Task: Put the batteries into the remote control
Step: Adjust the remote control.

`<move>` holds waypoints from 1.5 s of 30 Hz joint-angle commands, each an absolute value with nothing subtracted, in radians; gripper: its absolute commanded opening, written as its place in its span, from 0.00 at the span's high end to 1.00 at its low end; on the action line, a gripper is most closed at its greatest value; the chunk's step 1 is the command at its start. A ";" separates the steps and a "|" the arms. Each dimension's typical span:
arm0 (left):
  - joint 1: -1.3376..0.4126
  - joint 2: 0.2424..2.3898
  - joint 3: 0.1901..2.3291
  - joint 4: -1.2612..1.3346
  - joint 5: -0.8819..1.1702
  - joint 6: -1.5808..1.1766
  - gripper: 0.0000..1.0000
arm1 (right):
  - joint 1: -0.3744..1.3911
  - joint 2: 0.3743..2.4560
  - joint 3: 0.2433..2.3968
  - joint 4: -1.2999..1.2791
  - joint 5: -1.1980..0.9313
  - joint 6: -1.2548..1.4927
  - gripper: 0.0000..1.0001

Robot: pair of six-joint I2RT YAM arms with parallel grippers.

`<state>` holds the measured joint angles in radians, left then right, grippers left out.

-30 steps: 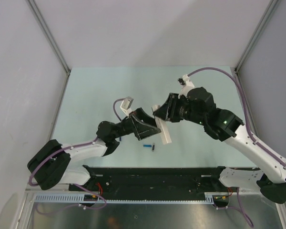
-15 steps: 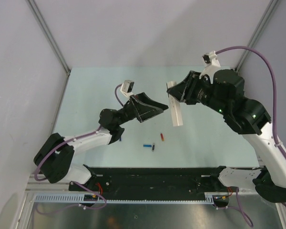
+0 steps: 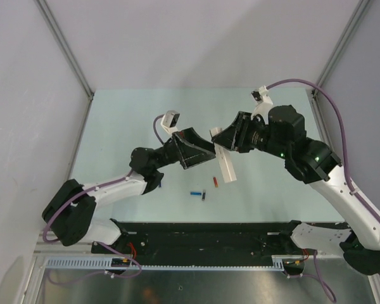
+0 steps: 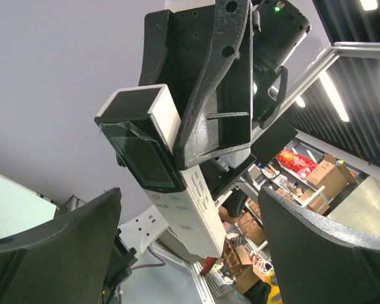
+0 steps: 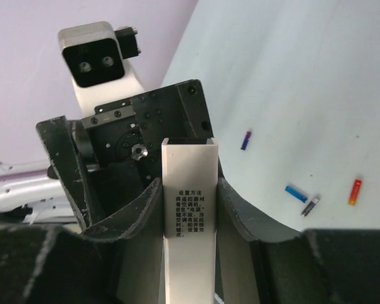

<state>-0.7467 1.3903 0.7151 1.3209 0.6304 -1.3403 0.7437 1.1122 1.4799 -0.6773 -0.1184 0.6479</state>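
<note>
My right gripper (image 3: 220, 143) is shut on the white remote control (image 3: 227, 170) and holds it above the table, its long end pointing to the near side. In the right wrist view my fingers (image 5: 239, 206) clamp both sides of the remote (image 5: 189, 166), printed back up. My left gripper (image 3: 208, 152) is open right beside the remote. In the left wrist view the remote's face (image 4: 189, 201) hangs ahead of my wide-open gripper (image 4: 190, 253). A red battery (image 3: 215, 182), a blue one (image 3: 194, 193) and a black one (image 3: 203, 197) lie on the table. A second blue battery (image 5: 246, 140) lies further left.
The pale green table (image 3: 114, 126) is walled at the back and sides. A black rail (image 3: 202, 234) runs along the near edge by the arm bases. The left arm's wrist camera (image 5: 95, 57) faces my right gripper closely.
My right gripper raised the remote toward the back right, then brought it down and left, close to the left gripper. The red battery came into view on the table.
</note>
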 commanded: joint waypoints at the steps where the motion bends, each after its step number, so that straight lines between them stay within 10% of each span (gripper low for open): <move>1: -0.753 1.321 0.655 1.680 0.658 -1.290 0.08 | 0.729 1.042 1.405 -0.459 -0.250 0.690 1.00; 45: -0.773 1.287 0.589 1.678 0.598 -1.290 0.38 | 0.798 1.017 1.190 -0.245 -0.163 0.718 1.00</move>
<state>-0.7666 1.2945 0.5434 1.3212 0.5869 -1.2926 0.7860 1.0172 1.1835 -0.2760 -0.1989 0.7399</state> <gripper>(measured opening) 0.645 0.378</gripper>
